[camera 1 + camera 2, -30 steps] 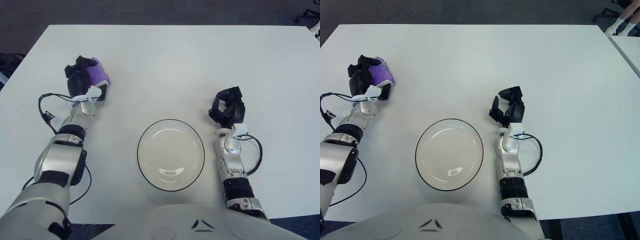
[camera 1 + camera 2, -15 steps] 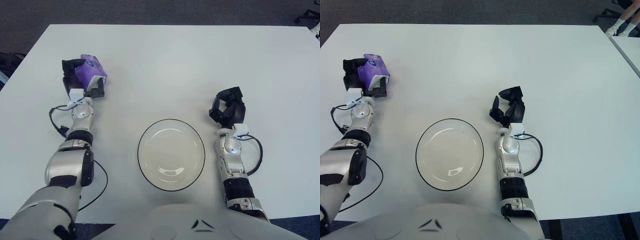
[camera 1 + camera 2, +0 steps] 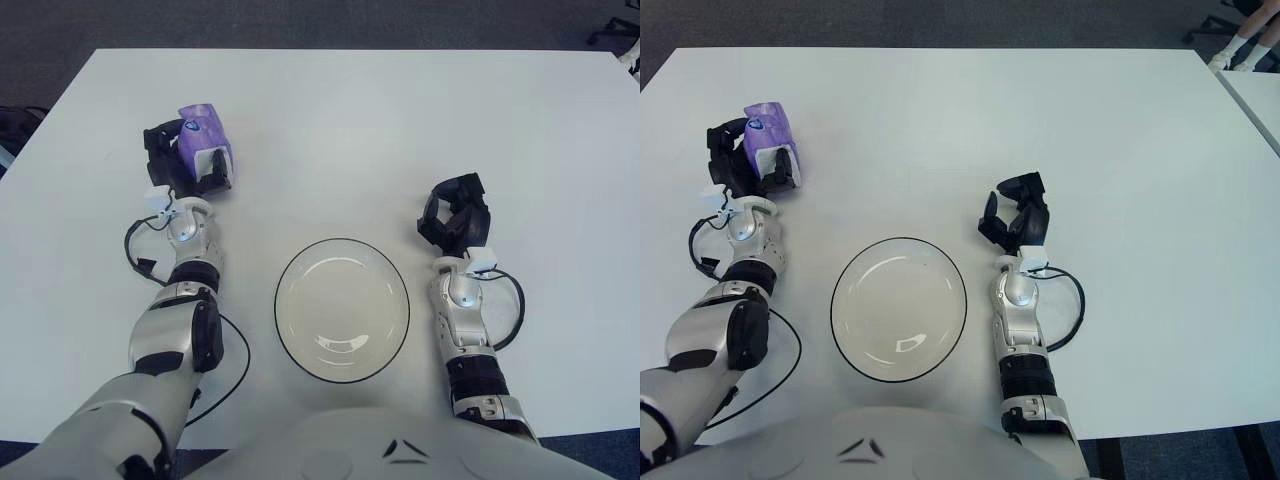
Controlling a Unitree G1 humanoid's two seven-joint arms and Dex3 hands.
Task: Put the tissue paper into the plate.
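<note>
A purple tissue pack (image 3: 203,142) is held in my left hand (image 3: 186,163), whose dark fingers are closed around it, at the left of the white table and lifted off the surface. The clear glass plate (image 3: 342,309) with a dark rim lies at the front middle of the table, to the right of the hand and nearer to me; nothing lies in it. My right hand (image 3: 455,219) rests on the table right of the plate, fingers curled, holding nothing.
The white table (image 3: 340,130) fills the view. A black cable (image 3: 136,250) loops by the left wrist and another by the right wrist (image 3: 512,310). Dark floor lies beyond the far edge.
My left hand has moved to the right, toward the plate, carrying the tissue pack, and the forearm has swung upright. The right hand has not moved.
</note>
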